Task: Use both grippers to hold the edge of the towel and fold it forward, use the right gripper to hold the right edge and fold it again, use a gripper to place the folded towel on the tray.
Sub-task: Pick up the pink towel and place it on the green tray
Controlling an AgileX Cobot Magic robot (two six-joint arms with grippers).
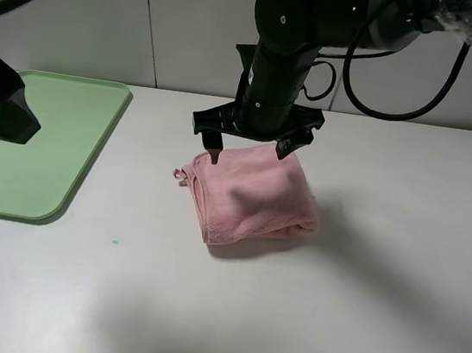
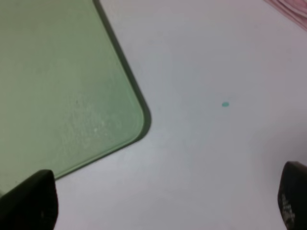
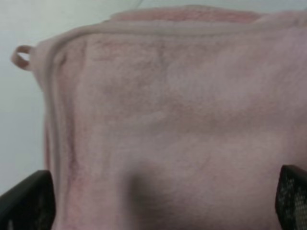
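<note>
Presently, folding appears complete; the right tool (image 1: 250, 151), jaws open, hovers over the towel (image 1: 255, 198). Next: grip it, transfer to the tray (image 1: 49, 143) at the worktop's (image 1: 380, 274) left edge.

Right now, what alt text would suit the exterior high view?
A folded pink towel lies on a white table, the right gripper open over its far edge. A pale green tray sits at left beneath the left gripper.

A white table (image 1: 389, 336) bears a tiny teal speck (image 1: 114, 241), perhaps paint
</note>
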